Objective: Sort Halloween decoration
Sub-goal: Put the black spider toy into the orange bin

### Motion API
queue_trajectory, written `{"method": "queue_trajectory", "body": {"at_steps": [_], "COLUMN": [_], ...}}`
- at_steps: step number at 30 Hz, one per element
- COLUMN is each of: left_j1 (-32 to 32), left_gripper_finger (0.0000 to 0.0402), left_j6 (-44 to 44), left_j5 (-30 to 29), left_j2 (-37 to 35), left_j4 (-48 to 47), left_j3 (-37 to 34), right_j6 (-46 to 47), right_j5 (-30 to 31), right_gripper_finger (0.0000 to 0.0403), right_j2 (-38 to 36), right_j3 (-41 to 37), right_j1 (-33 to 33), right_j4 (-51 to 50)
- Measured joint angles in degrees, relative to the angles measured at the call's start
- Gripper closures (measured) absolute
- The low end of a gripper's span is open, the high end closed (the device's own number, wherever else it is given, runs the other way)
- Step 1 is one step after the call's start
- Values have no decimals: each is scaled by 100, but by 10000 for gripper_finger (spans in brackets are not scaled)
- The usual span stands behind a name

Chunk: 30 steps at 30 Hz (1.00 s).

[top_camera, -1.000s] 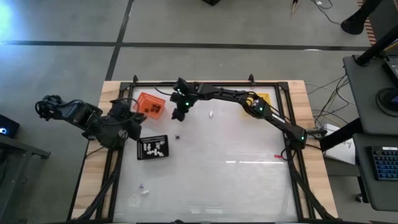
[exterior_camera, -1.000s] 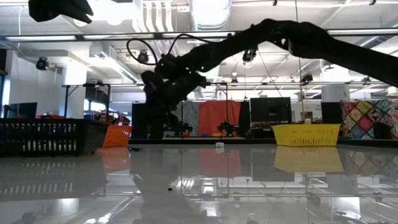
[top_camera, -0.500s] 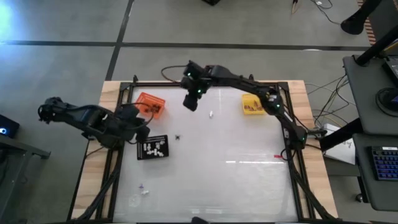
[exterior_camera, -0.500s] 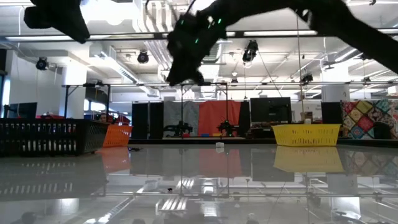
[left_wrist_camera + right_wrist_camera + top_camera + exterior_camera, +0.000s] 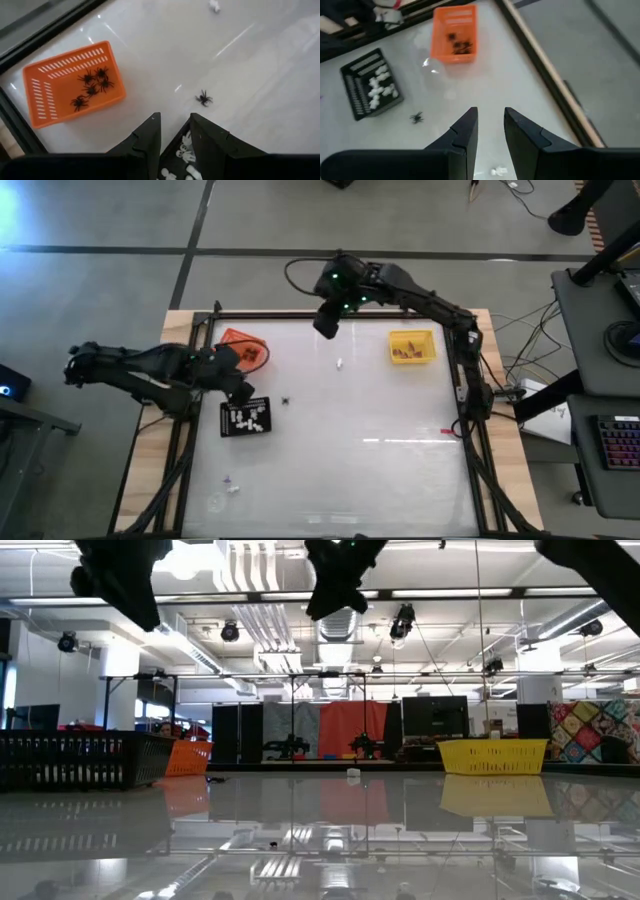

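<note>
The right gripper (image 5: 327, 326) has lifted away from the small black plastic spider (image 5: 286, 401), jaws slightly apart and empty; the left gripper (image 5: 243, 389), likewise parted, now hovers nearer it.

Orange tray (image 5: 243, 349), black tray (image 5: 246, 417), yellow tray (image 5: 412, 346) on table (image 5: 380, 470)

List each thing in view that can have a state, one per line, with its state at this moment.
Left gripper: open, empty, above the black tray.
Right gripper: open, empty, raised near the table's far edge.
Orange tray: upright, holds black spiders.
Black tray: upright, holds white trinkets.
Yellow tray: upright, holds orange-brown trinkets.
Black spider: loose on the table, unsorted.
White trinket: loose on the table, unsorted.
</note>
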Motion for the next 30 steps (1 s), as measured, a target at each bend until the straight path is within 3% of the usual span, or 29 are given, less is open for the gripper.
{"method": "queue_trajectory", "body": {"at_steps": [9, 14, 30], "left_j1": [1083, 1515, 1673], "left_gripper_finger": [315, 315, 315], "left_j6": [1265, 1854, 1773], "left_j5": [893, 1676, 2605], "left_j2": [639, 1111, 2797], "left_j4": [796, 1188, 1836], "left_j3": [-9, -11, -11], "right_j6": [386, 522, 576], "right_j5": [140, 142, 140], "right_gripper_finger": [316, 316, 316], "right_j2": [-308, -306, -295], "right_j3": [0, -2, -2], "right_j1": [2, 2, 7], "right_j4": [-339, -629, -1045]}}
